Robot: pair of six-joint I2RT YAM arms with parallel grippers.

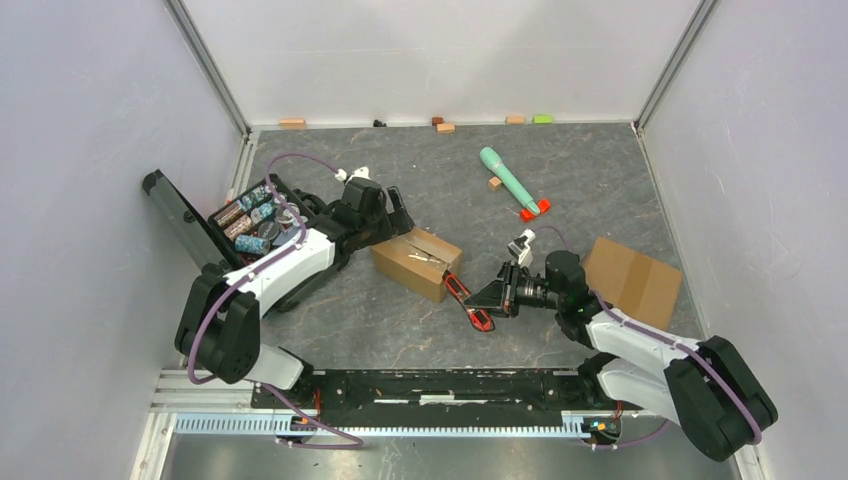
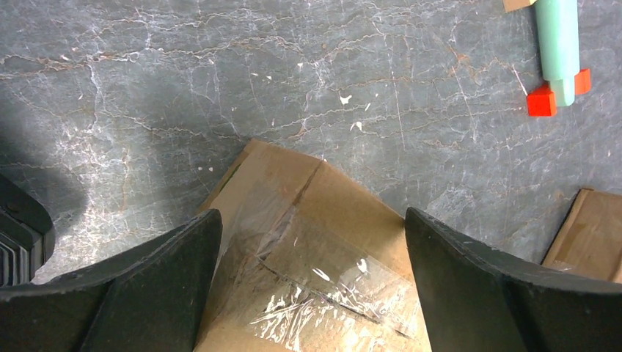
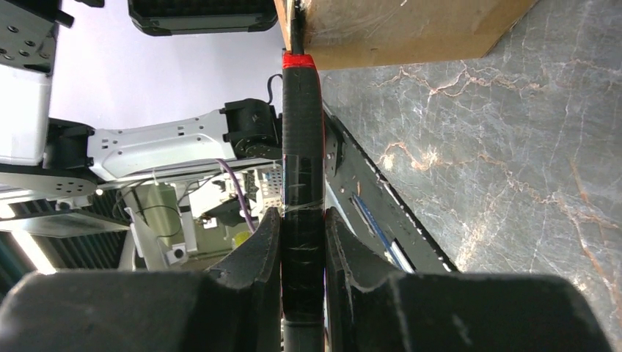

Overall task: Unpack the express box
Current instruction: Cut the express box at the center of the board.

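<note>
The task looks to be at an early stage: the box [image 1: 415, 262], at the centre of the top view, lies with its flaps closed and taped, and nothing has been taken out. Cutting the seal, lifting the flaps and emptying it all seem left to do. It is a small brown cardboard carton, matte and squared. A glossy clear tape [image 2: 323, 293] runs over its top seam, wrinkled and catching the light; whether it is cut yet cannot be told. The left fingers [image 2: 147, 293], dark and wedge-shaped, are spread wide on either side of the box top and grasp nothing. The right fingers [image 3: 257, 279] are clenched on a knife [image 3: 301, 147], a slim black handle with a red end. In the right wrist view that end meets the box's edge at the top centre. The worktop [image 1: 600, 190] is grey stone-patterned with pale veins. A second flat piece of cardboard [image 1: 632, 280] lies at the right of the top view.
</note>
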